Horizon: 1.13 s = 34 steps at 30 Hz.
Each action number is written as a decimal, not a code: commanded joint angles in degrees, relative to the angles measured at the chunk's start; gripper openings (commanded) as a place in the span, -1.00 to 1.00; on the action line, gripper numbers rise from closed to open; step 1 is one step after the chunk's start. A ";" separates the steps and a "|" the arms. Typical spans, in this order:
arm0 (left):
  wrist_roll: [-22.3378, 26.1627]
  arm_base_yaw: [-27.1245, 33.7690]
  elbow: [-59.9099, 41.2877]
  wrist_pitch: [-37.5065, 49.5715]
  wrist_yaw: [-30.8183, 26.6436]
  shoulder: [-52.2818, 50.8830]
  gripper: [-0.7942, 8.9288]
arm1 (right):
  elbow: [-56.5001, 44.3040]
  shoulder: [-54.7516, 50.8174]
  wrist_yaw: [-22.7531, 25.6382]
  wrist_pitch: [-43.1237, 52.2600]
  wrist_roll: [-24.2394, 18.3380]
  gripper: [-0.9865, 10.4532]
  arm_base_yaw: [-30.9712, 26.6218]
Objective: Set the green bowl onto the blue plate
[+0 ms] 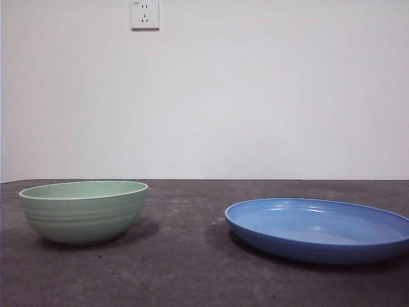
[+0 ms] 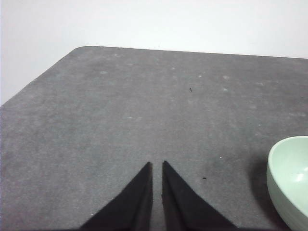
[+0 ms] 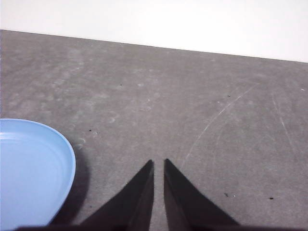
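Observation:
The green bowl (image 1: 84, 211) stands upright on the dark table at the left of the front view; a part of its rim (image 2: 290, 179) shows in the left wrist view. The blue plate (image 1: 317, 228) lies flat at the right, apart from the bowl, and its edge (image 3: 31, 173) shows in the right wrist view. My left gripper (image 2: 157, 166) is shut, empty, above bare table beside the bowl. My right gripper (image 3: 158, 163) is shut, empty, above bare table beside the plate. Neither arm shows in the front view.
The grey table (image 1: 192, 256) meets a white wall behind, with a wall socket (image 1: 145, 14) high up. The table's rounded corner (image 2: 79, 49) shows in the left wrist view. A bare strip of table lies between bowl and plate.

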 commanded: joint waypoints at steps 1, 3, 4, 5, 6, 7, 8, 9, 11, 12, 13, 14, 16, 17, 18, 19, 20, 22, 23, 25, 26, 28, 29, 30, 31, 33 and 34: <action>-0.33 0.00 -1.18 -0.15 -0.26 -0.11 -0.77 | -0.26 -0.13 -0.09 0.96 0.68 -0.77 -0.07; -0.26 0.00 -1.18 -0.20 -0.26 -0.11 -0.77 | -0.26 -0.13 -0.13 2.01 0.68 -0.77 -0.07; -0.22 0.00 -1.18 -0.15 -0.26 -0.11 -0.77 | -0.26 -0.13 -0.13 2.69 0.79 -0.77 -0.07; -0.20 0.02 -1.18 0.24 -0.26 -0.11 -0.78 | -0.26 -0.13 -0.15 3.30 1.46 -0.77 -0.07; -0.31 0.00 -1.18 0.81 -0.26 -0.11 -0.78 | -0.26 -0.13 -0.15 3.76 2.71 -0.77 -0.07; -0.26 0.00 -1.18 1.05 -0.26 -0.11 -0.78 | -0.26 -0.13 -0.15 3.93 3.80 -0.77 -0.07; -0.31 0.00 -1.18 1.22 -0.26 -0.11 -0.80 | -0.26 -0.13 -0.20 3.98 5.44 -0.77 -0.07; -0.63 0.00 -1.18 1.49 -0.24 -0.11 -0.81 | -0.26 -0.13 -0.20 4.17 6.75 -0.77 -0.07; -1.97 0.00 -1.16 1.73 -0.24 -0.09 -0.81 | -0.22 -0.13 -0.39 4.42 8.83 -0.81 -0.07; -2.27 -0.02 -1.14 1.77 -0.17 0.00 -0.81 | -0.15 -0.13 -0.70 4.35 9.53 -0.81 -0.07; -2.49 -0.02 -1.05 1.75 0.00 0.00 -0.81 | -0.09 -0.13 -1.27 4.35 10.05 -0.81 -0.04; -2.82 -0.07 -0.81 1.64 0.22 0.00 -0.81 | 0.02 -0.11 -2.10 4.35 10.84 -0.81 -0.02; -3.78 -0.17 0.11 1.40 0.35 0.13 -0.81 | 0.72 -0.09 -2.23 3.45 12.74 -0.81 0.04; -4.81 -0.24 0.72 1.49 0.37 0.28 -0.81 | 1.38 -0.02 -2.25 2.64 13.51 -0.81 0.04; -5.77 -0.39 1.49 1.49 0.37 0.50 -0.81 | 2.21 0.17 -2.23 1.77 14.29 -0.81 0.04; -6.38 -0.50 2.25 1.46 0.37 0.81 -0.81 | 3.04 0.44 -2.25 1.18 14.82 -0.81 0.04; -7.04 -0.59 3.28 1.44 0.37 1.31 -0.81 | 4.20 0.81 -2.27 0.50 15.58 -0.81 0.07; -7.93 -0.87 5.51 1.25 0.37 2.54 -0.81 | 6.62 1.86 -2.71 -0.63 17.35 -0.81 0.15; -8.26 -1.07 6.82 1.16 0.37 3.39 -0.81 | 8.09 2.47 -3.23 -1.07 18.56 -0.81 0.15; -10.27 -1.42 9.31 1.05 0.37 5.31 -0.81 | 11.21 4.04 -4.13 -1.70 20.90 -0.81 0.22; -11.28 -1.64 10.73 1.01 0.39 6.56 -0.81 | 13.00 4.94 -4.87 -1.97 21.70 -0.81 0.33; -12.61 -2.03 13.66 0.22 0.42 9.01 -0.81 | 16.72 6.95 -5.20 -3.30 22.25 -0.81 0.50; -13.18 -2.27 15.50 -0.44 0.57 10.43 -0.81 | 18.86 8.13 -5.38 -4.39 22.34 -0.81 0.63; -13.49 -2.54 17.49 -1.31 1.09 11.98 -0.81 | 21.09 9.44 -5.77 -5.66 22.34 -0.81 0.83; -13.55 -2.78 19.32 -2.23 2.01 13.29 -0.81 | 22.97 10.60 -6.19 -6.73 22.32 -0.81 0.92; -13.81 -3.28 23.78 -4.79 4.72 16.48 -0.81 | 27.21 13.46 -7.54 -9.49 22.25 -0.81 0.96; -13.79 -3.54 25.77 -5.99 5.99 17.86 -0.81 | 28.96 14.71 -8.52 -10.69 22.23 -0.81 0.96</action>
